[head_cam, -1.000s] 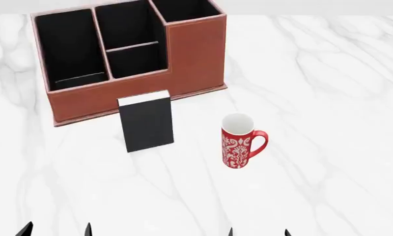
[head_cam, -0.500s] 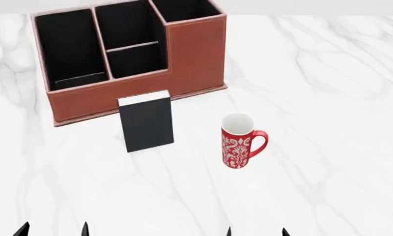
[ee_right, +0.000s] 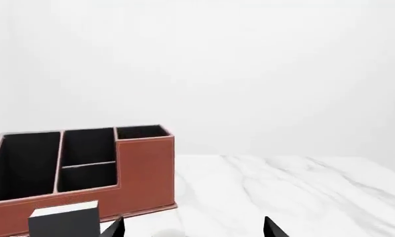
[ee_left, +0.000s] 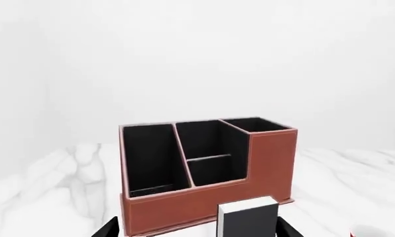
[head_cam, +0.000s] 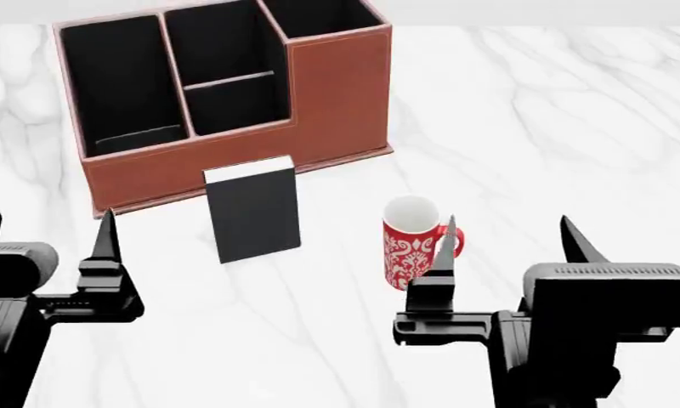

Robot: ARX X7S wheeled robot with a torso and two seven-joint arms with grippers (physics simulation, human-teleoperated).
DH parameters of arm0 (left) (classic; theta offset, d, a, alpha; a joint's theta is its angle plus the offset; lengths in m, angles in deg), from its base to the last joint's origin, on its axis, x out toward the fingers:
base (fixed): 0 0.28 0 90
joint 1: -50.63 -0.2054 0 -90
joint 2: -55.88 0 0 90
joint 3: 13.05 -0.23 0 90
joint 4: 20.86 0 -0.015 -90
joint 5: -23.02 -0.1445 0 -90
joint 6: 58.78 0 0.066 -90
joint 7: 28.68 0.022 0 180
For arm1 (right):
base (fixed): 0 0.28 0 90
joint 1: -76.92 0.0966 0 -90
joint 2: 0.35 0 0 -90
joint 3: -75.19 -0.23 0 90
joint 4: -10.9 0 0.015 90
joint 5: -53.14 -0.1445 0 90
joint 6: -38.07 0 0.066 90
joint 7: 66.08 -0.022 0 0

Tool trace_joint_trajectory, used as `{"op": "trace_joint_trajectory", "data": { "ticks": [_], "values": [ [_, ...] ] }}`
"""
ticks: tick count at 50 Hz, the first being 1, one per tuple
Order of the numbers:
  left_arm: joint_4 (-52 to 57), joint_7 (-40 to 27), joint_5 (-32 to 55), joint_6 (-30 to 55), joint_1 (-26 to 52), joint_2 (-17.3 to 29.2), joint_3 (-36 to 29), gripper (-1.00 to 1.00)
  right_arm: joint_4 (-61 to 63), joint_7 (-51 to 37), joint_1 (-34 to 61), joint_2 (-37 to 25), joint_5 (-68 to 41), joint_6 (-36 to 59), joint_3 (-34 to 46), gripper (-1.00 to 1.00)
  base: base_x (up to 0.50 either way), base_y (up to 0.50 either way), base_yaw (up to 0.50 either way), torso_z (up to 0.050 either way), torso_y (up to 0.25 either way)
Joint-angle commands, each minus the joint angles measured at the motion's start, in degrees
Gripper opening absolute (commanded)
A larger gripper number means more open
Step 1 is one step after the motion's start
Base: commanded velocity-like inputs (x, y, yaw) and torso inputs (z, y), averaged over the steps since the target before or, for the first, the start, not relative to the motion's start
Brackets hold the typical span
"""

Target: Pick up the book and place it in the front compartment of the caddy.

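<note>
Left tool point(head_cam: 45, 234) and right tool point(head_cam: 508, 234) raised, fingers spread wide, pointing forward, holding nothing

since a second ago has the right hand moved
Yes. The right hand has risen into the head view, toward the mug; earlier only its tips showed.

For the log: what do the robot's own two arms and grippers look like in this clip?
Both are all black. In the head view the left gripper and right gripper each have two slim fingers tapering to sharp points, set on a boxy crossbar. Behind the right one sits a blocky body with a ridged top edge; the left one has a rounded grey end piece. No cables or markings show.
</note>
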Motion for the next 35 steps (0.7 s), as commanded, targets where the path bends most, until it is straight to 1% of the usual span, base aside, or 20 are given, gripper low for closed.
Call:
{"op": "trace_joint_trajectory", "data": {
  "ticks": [1,3,6,10,13,14,21,35],
  "values": [
    [6.35,-0.1,2.42,8.62,11.54,2.3,1.12,1.0,11.07,-1.17,11.61,-4.16,-2.89,12.7,-2.1,1.0,0.0,0.0,0.0,0.0,0.0],
    [6.67,0.07,1.97,8.65,12.8,3.21,0.79,1.0,12.49,-1.12,13.27,-4.82,-3.66,14.46,-2.87,1.0,0.0,0.0,0.0,0.0,0.0],
    [7.8,-0.22,2.82,10.36,15.23,3.86,2.49,1.0,15.55,-1.24,16.71,-5.99,-5.49,18.51,-5.01,1.0,0.0,0.0,0.0,0.0,0.0],
    [9.88,-0.27,4.04,12.08,16.55,4.33,3.77,1.0,17.16,-1.29,19.26,-6.74,-6.83,20.83,-6.78,1.0,0.0,0.0,0.0,0.0,0.0],
    [11.57,-0.52,4.83,13.56,18.05,4.91,5.1,1.0,19.11,-1.22,21.62,-7.02,-9.13,23.33,-10.36,1.0,0.0,0.0,0.0,0.0,0.0],
    [12.03,-0.6,5.03,13.97,18.34,5.0,5.3,1.0,19.57,-1.41,22.0,-7.51,-9.09,23.96,-10.5,1.0,0.0,0.0,0.0,0.0,0.0],
    [14.23,-1.48,6.76,15.71,20.49,4.68,7.78,1.0,21.09,-0.67,23.86,-8.3,-11.19,25.35,-13.11,1.0,0.0,0.0,0.0,0.0,0.0],
    [13.26,-1.69,6.45,13.93,19.48,5.09,7.49,1.0,21.42,-0.57,23.09,-8.0,-11.82,24.14,-13.31,1.0,0.0,0.0,0.0,0.0,0.0]
  ]
}}
